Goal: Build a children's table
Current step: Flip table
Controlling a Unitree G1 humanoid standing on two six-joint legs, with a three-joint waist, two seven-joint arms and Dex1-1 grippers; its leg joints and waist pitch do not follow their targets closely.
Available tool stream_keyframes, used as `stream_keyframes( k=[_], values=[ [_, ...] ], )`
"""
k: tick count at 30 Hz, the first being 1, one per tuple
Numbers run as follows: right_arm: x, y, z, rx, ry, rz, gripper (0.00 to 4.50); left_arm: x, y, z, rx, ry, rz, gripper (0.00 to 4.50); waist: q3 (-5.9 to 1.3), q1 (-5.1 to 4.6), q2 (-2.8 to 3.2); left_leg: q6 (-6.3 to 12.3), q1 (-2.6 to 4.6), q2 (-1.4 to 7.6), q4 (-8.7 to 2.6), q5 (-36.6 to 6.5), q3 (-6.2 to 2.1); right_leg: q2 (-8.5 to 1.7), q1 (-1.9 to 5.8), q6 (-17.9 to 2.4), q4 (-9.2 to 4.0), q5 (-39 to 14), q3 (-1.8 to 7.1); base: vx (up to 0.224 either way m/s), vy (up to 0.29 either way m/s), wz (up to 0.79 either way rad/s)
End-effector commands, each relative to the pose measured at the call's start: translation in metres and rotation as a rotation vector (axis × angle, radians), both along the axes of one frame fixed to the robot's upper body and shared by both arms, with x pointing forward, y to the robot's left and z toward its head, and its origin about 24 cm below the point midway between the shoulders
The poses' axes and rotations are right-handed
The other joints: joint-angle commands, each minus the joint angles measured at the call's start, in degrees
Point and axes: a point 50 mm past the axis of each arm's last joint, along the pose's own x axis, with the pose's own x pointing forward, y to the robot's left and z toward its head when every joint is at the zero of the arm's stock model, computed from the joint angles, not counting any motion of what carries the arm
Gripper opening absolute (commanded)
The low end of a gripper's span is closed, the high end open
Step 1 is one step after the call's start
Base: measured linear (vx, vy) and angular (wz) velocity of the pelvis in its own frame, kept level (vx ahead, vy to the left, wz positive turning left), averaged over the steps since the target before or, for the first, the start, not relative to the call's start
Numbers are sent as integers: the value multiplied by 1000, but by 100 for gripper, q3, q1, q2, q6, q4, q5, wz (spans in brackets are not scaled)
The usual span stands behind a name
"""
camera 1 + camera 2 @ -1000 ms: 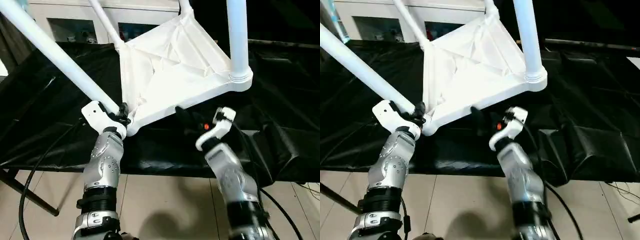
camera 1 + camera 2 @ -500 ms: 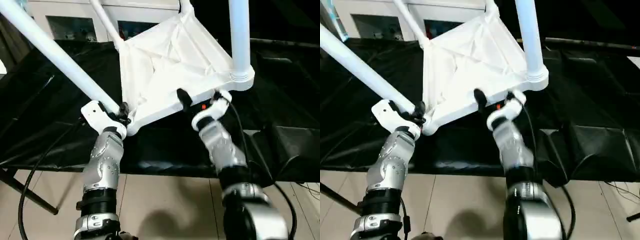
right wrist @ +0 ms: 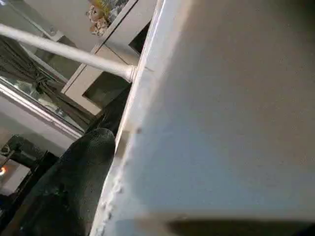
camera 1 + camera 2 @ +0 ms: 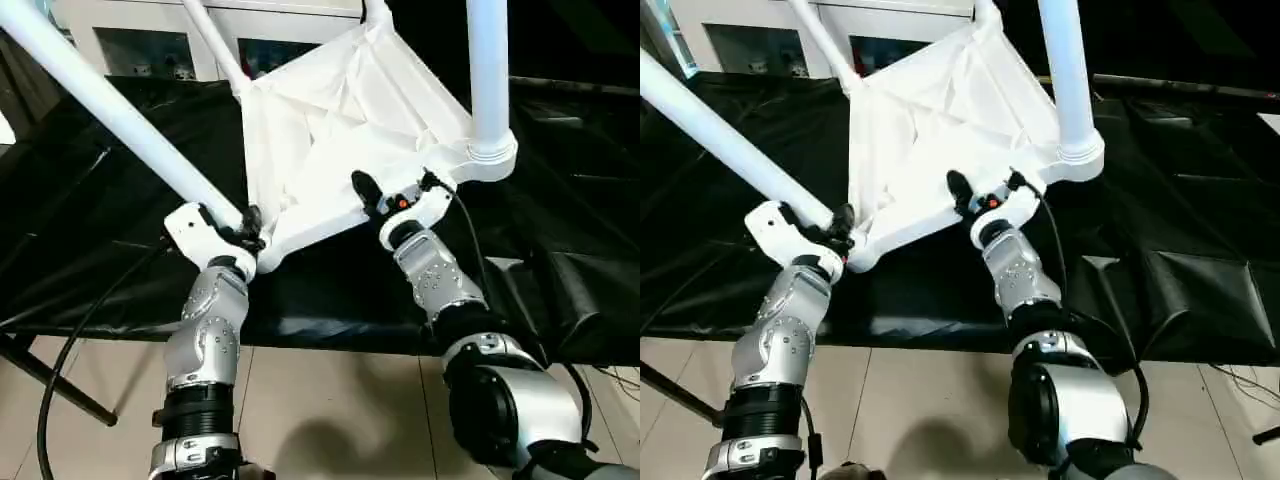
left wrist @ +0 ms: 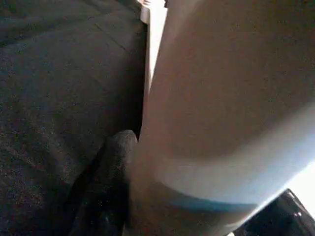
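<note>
The children's table lies upside down and tilted on the black cloth, its ribbed white top (image 4: 330, 120) facing me with legs screwed into the corners. My left gripper (image 4: 232, 222) is shut on the near-left leg (image 4: 110, 110) just above its corner socket; that leg (image 5: 221, 98) presses against my finger (image 5: 106, 187). My right gripper (image 4: 396, 190) is open and straddles the top's near rim (image 3: 221, 123), one finger (image 3: 69, 187) lying against it. Another leg (image 4: 488, 70) stands in the right corner socket, and a thinner-looking far leg (image 4: 215, 45) rises behind.
The black-draped work table (image 4: 90, 250) runs across the view, its front edge just beyond my forearms. A white cabinet (image 4: 140, 40) stands behind it. A black cable (image 4: 70, 340) hangs at the left over the tiled floor, near a dark stand leg (image 4: 50, 390).
My right gripper has moved forward to the top's near rim, and its fingers now sit on either side of it. The left gripper has kept its hold on the leg.
</note>
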Motion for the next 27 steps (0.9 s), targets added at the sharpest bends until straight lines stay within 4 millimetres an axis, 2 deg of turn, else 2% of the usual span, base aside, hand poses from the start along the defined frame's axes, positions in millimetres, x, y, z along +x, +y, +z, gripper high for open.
stream_keyframes(
  k=[1, 12, 19, 21, 24, 27],
  values=[
    [5, -3, 9, 7, -27, -12, 361, -7, -19, -14, -107, 52, -73, 232, -434, 7, -99, 613, 208, 513, -429, -179, -184, -350, 194, -1682, -251, 147, 124, 0, 0, 0],
    [7, -6, 9, 3, -42, -33, 257, -8, -19, -16, -110, 56, -82, 232, -439, 23, -102, 703, 208, 514, -409, -110, -176, -346, 192, -1749, -240, 194, 117, 0, 0, 0],
    [7, -8, 10, 2, -51, -45, 226, -8, -17, -17, -79, 73, -76, 231, -443, 29, -97, 707, 212, 517, -404, -113, -177, -344, 190, -1757, -232, 208, 115, 0, 0, 0],
    [8, -10, 11, -2, -56, -56, 224, -8, -16, -17, -98, 70, -70, 287, -442, 29, -87, 690, 214, 519, -406, -142, -179, -346, 191, -1756, -235, 169, 115, 0, 0, 0],
    [8, -12, 11, -6, -60, -61, 219, -8, -14, -16, -114, 60, -62, 310, -445, 36, -96, 647, 218, 509, -403, -156, -169, -342, 188, -1800, -227, 181, 116, 0, 0, 0],
    [10, -19, 16, -37, -86, -90, 219, -9, 1, -13, -110, 37, -13, 344, -445, 45, -94, 665, 210, 511, -403, -166, -169, -340, 191, -1781, -227, 204, 115, 0, 0, 0]
  ],
)
